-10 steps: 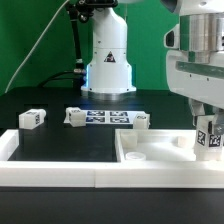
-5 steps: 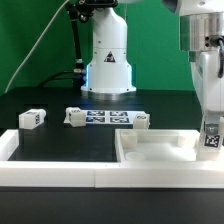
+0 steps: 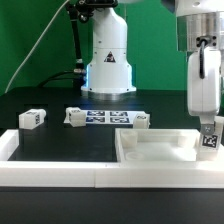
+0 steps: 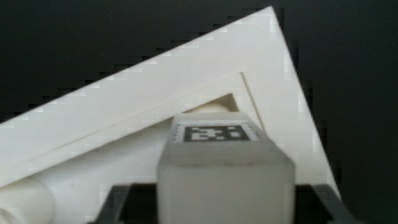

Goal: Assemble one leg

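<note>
The robot's two-finger gripper [image 3: 207, 128] is clamped on the leg [image 3: 209, 139], a stubby white plastic post with a black-and-white tag sticker, held upright over the near corner of the large flat white square panel [image 3: 150, 150] with raised rims, at the exterior view's right. In the wrist view the leg [image 4: 222, 165] sits between dark fingers [image 4: 121, 200] above the panel's corner. If the post is slightly off its seat, it is likely to catch the rim, tilt or slip in the grasp. Three spare legs and the marker board [image 3: 105, 117] lie on the table, two of the legs right at the board's edges.
</note>
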